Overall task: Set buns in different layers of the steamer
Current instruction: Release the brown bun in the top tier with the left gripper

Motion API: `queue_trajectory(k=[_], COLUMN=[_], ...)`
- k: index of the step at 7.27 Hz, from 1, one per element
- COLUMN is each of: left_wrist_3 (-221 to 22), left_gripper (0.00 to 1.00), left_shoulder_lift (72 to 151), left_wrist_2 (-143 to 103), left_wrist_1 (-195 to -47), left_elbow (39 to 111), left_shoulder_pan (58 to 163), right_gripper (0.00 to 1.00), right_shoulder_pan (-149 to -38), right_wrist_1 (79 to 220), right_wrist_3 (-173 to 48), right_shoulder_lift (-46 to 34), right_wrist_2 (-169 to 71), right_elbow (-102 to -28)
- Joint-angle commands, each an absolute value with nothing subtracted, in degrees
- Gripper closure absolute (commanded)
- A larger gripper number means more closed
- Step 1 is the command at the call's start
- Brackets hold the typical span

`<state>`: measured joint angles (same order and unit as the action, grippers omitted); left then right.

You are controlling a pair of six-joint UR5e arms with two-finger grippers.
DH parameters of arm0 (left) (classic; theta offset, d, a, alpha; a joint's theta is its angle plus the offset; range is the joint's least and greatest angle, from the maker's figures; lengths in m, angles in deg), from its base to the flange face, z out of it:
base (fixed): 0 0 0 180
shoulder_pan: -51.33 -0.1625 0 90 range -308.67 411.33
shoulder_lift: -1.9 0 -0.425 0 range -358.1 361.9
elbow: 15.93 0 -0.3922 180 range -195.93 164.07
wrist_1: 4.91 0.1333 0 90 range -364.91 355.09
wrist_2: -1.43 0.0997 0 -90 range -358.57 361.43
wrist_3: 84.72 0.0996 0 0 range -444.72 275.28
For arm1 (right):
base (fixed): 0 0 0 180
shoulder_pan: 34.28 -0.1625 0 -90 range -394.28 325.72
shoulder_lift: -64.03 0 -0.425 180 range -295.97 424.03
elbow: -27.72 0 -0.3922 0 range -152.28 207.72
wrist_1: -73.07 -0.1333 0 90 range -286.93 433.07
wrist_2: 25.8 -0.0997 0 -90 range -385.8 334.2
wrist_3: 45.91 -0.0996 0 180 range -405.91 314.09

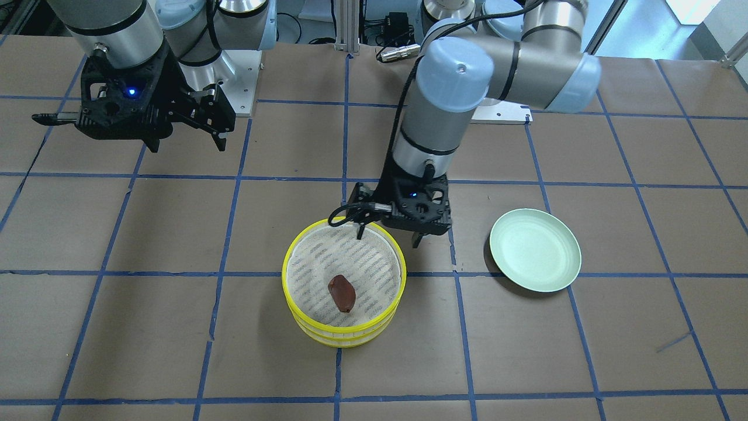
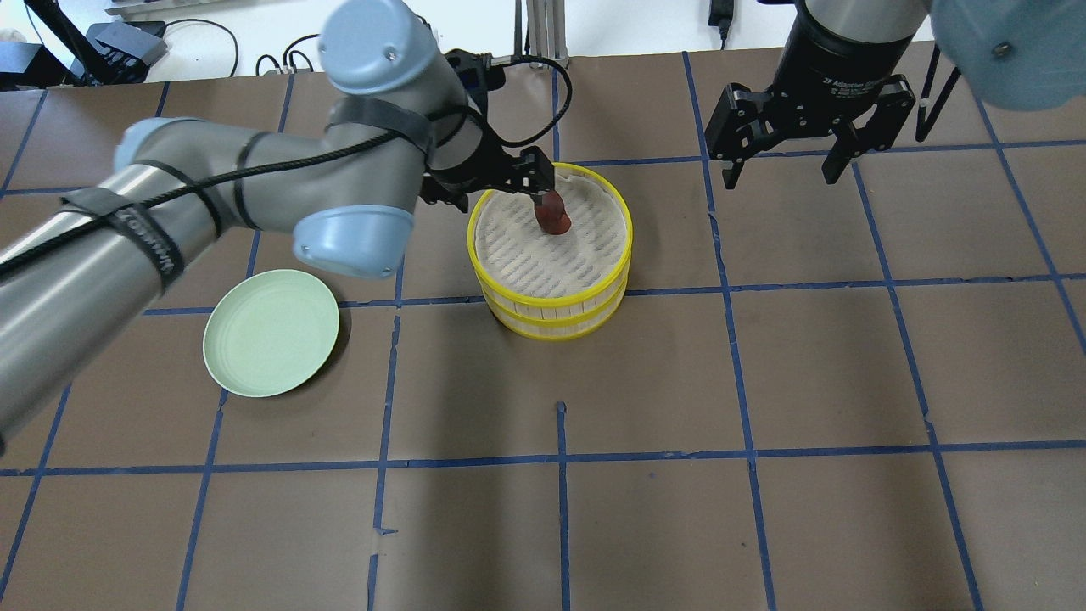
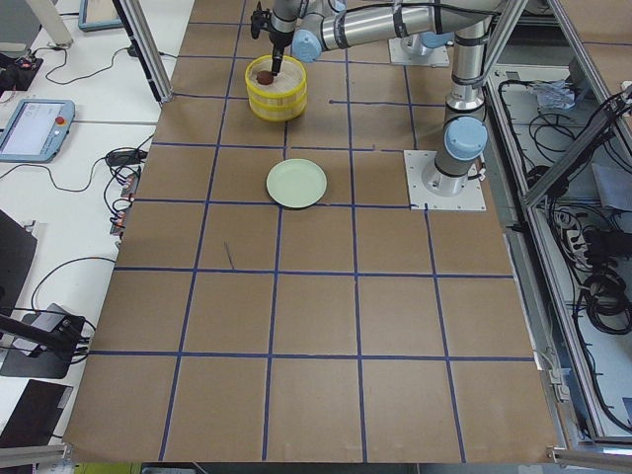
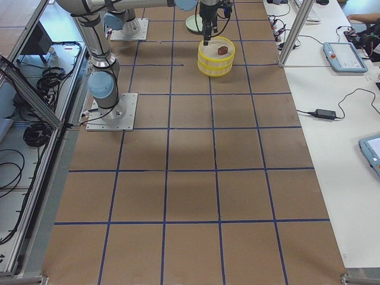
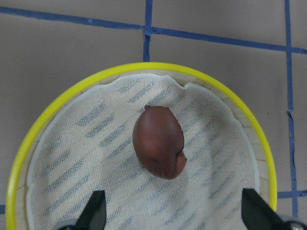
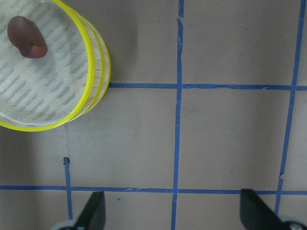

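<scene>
The two steamer layers stand stacked, the top layer [image 1: 304, 275] on the lower layer [image 1: 342, 340]. The dark reddish-brown bun [image 1: 342, 293] lies on the top layer's woven floor [image 5: 81, 143]. It also shows in the left wrist view [image 5: 159, 149] and the overhead view [image 2: 556, 221]. The white bun is hidden. My left gripper [image 1: 388, 237] is open and empty. It hangs well above the top layer's rim on the robot's side, and the bun lies beyond its fingertips [image 5: 96, 211]. My right gripper [image 2: 779, 176] is open and empty. It is held high and off to the side of the steamer [image 6: 48, 86].
An empty pale green plate [image 1: 534, 250] lies on the table on my left side, beside the steamer [image 2: 551, 299]. Brown paper with blue tape lines covers the table. The left arm's cable loops over the steamer's back rim.
</scene>
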<state>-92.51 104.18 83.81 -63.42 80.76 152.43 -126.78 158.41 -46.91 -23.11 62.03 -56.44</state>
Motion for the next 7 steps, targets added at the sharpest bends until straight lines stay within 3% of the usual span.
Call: queue_trajectory(k=[1,7], left_wrist_3=[-79.76,-79.27], left_gripper=[0.0,0.0], left_shoulder_lift=[97.19,91.73], left_wrist_2=[85.09,94.07], left_wrist_1=[-77.54,-86.47], left_elbow=[81.36,82.24], left_shoulder_pan=[144.18,142.65], right_gripper=[0.0,0.0], right_shoulder_pan=[-126.83,-126.83], right_wrist_1=[158.41,157.36], right_wrist_3=[-46.97,-47.05], right_shoulder_lift=[-23.16,-23.77], right_wrist_2=[61.65,62.18], right_elbow=[-56.56,-57.0])
